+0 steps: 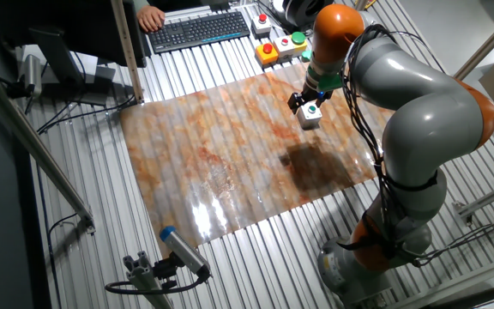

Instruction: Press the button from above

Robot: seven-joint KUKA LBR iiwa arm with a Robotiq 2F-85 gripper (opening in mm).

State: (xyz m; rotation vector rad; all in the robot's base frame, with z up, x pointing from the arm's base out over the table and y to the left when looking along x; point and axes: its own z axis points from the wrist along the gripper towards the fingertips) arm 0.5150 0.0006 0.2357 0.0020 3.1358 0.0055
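I'm hovering my gripper (309, 102) over the small green button on its white cube housing (310, 114), upper right of frame; my fingers are wide open, so I'm centering before pushing straight down.

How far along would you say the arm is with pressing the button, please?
Done: the gripper has been brought over the button on the mat. In hand: it hovers high above the mat; actual contact can't be confirmed. Left: the downward press, then lifting away.

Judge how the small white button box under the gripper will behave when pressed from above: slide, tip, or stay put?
The button housing looks squat and cube-shaped, so tipping seems unlikely. The mat looks glossy, so an off-centre push might slide it. It probably is light.
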